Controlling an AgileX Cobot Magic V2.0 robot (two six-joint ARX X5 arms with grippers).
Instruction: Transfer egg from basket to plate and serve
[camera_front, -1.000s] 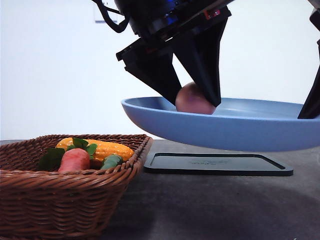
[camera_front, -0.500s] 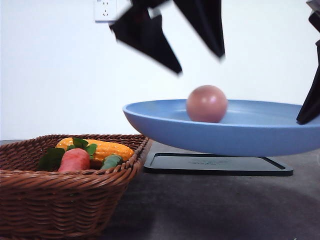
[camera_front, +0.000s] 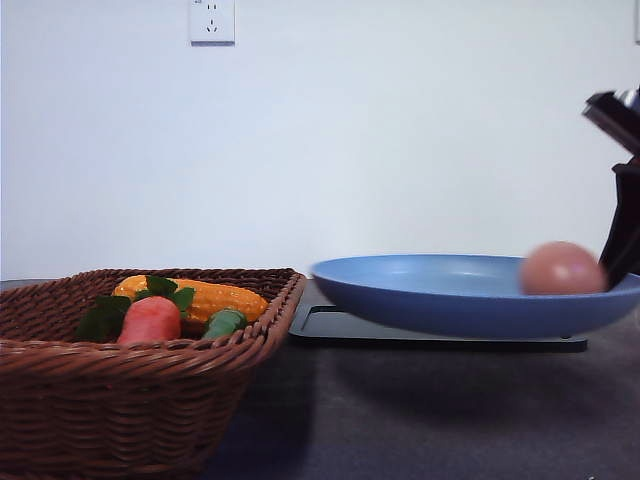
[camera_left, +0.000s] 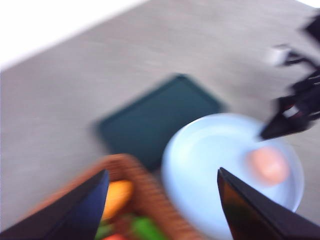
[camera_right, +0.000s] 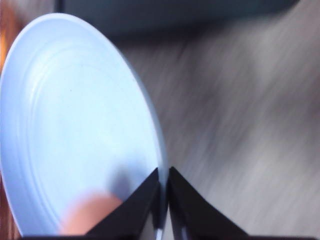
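The egg (camera_front: 562, 268) lies in the plate (camera_front: 440, 300), at the right of the front view, hard against the far right part of the dish and close to the rim where the right hand (camera_front: 620, 255) grips. That resting spot suggests the plate dips slightly toward the held side, so the egg has settled at the low end instead of the centre.

The right hand is clamped on the plate's rim: in the right wrist view its two dark fingers (camera_right: 137, 207) meet at the bottom centre with the pale blue edge pinched between them. The plate appears to hang clear of the worktop (camera_front: 420, 410), just above the flat black tray (camera_front: 330, 328), carried by that one edge grip. Such a hold lets the dish be carried without touching the egg, but it also leaves the dish free to tip.

The left hand (camera_left: 162, 207) is spread wide, its dark fingers at the lower corners of the left wrist view with nothing between them, looking down on basket (camera_left: 135, 175), tray and plate, the picture blurred.

In the lower left of the front view the basket holds a red-orange carrot (camera_front: 150, 320), a yellow corn cob (camera_front: 210, 297) and a green piece I cannot identify.

The transfer looks done; serving remains, and the risk I judge greatest is the egg rolling over the rim.
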